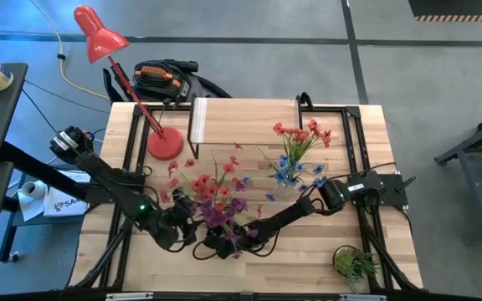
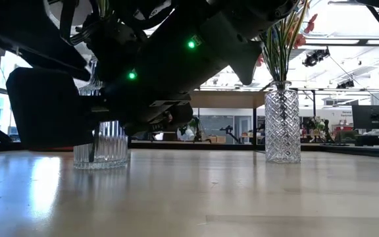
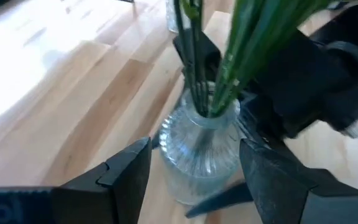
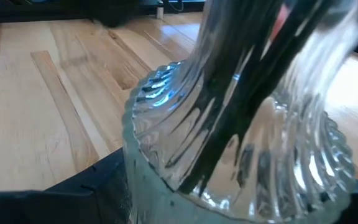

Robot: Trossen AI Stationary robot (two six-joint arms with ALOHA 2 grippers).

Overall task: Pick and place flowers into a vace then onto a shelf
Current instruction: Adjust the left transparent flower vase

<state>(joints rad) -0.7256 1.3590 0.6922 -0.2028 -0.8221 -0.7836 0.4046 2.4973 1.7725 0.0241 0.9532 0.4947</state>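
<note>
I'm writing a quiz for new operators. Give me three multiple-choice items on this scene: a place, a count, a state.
1. Where does the red desk lamp stand? A on the tabletop, beside the wooden plank shelf; B on the shelf; C on the floor.
2. How many clear glass vases hold flowers? A one; B two; C three.
3. The left gripper has its jaws: A shut on a stem; B open around the ribbed vase; C shut, empty.
Answers: A, its base rests on the tabletop; B, the low view shows two; B, the jaws flank the vase.
</note>
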